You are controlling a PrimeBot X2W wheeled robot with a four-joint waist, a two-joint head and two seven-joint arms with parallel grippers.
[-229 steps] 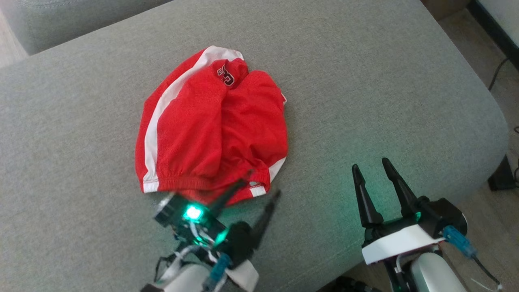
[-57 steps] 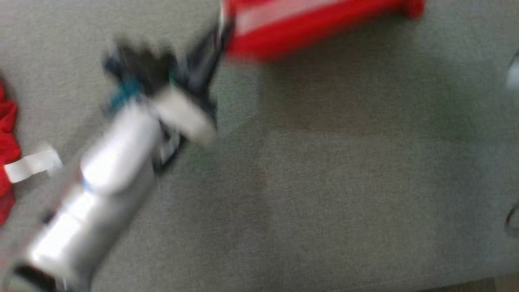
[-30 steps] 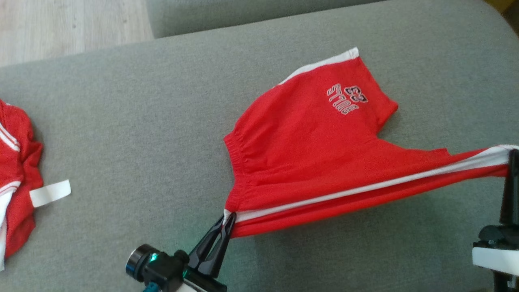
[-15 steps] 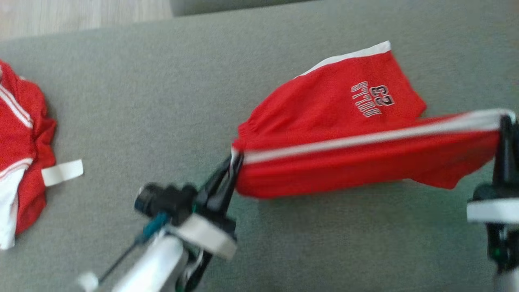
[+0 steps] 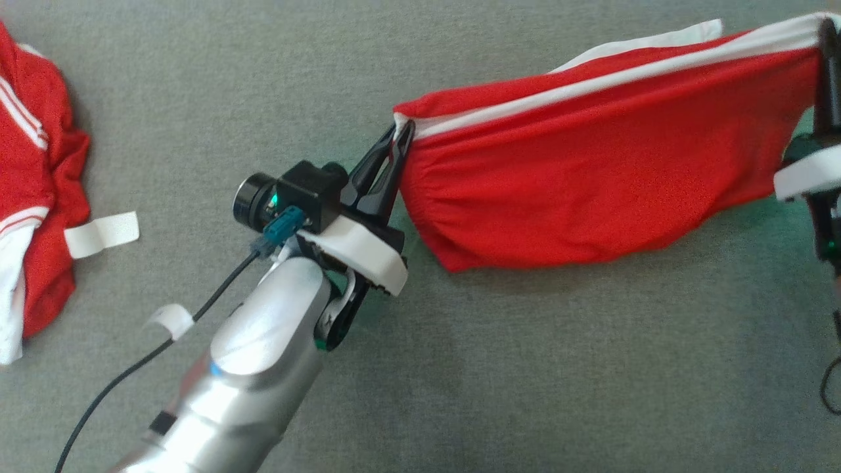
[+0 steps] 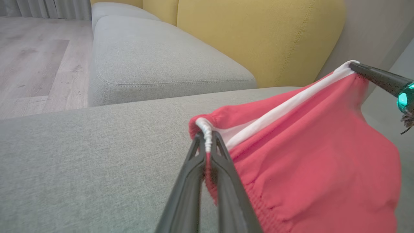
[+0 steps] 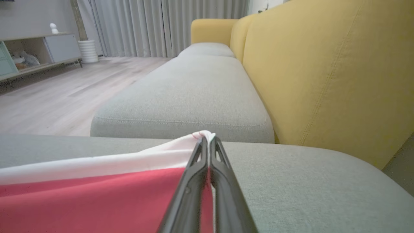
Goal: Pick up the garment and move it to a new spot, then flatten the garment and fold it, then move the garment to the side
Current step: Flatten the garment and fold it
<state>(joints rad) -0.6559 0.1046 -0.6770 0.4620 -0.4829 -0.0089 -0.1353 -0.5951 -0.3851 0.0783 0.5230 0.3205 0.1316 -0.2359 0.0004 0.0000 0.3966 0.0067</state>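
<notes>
The garment is a pair of red shorts with a white side stripe, stretched over the grey cushion between both grippers. My left gripper is shut on its elastic waistband corner, seen close up in the left wrist view, where the fingertips pinch the white edge of the garment. My right gripper is shut on the far end of the white stripe at the right edge. In the right wrist view its gripper clamps the white hem of the garment.
A second red and white garment lies crumpled at the cushion's left edge, with a white tag beside it. Another grey seat cushion and a yellow backrest stand beyond. Wooden floor lies to the left.
Both grippers have pulled the shorts taut, and the printed leg is now hidden. The head camera has tilted down and shifted.
</notes>
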